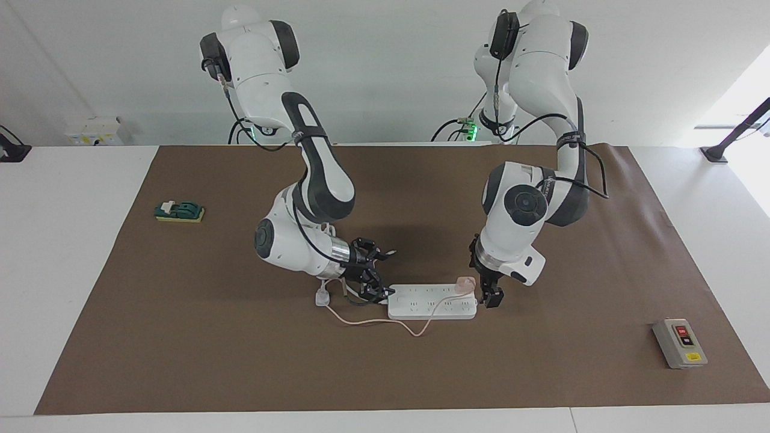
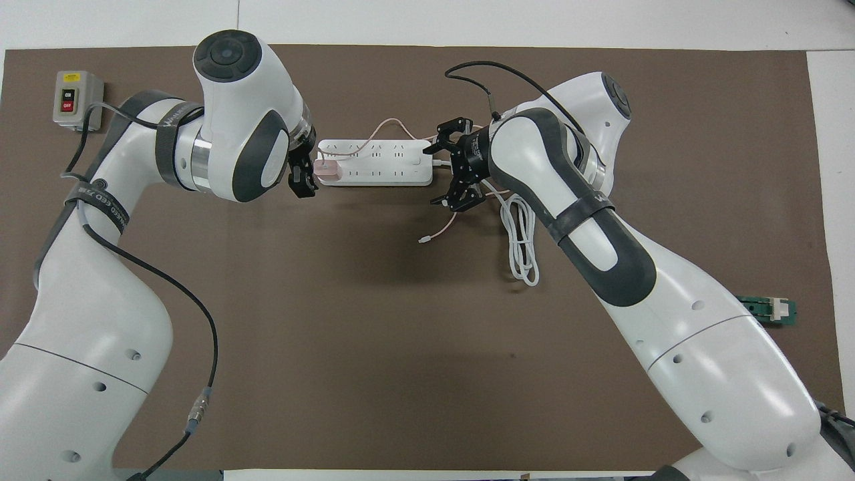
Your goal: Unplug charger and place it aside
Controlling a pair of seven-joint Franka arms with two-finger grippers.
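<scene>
A brown mat covers most of the white table. The right arm reaches low over the mat, and the right gripper hangs with its fingers spread wide and holding nothing, just beside the switch end of the power strip, over the coiled white cord. The left arm comes down at the other end of the strip; the left gripper is close beside the charger, its fingers are apart, and I cannot tell if they touch it. The charger sits plugged in the strip, at the end toward the left arm, and its thin pink cable runs across the mat. A grey switch box and a green block lie near opposite mat edges.
</scene>
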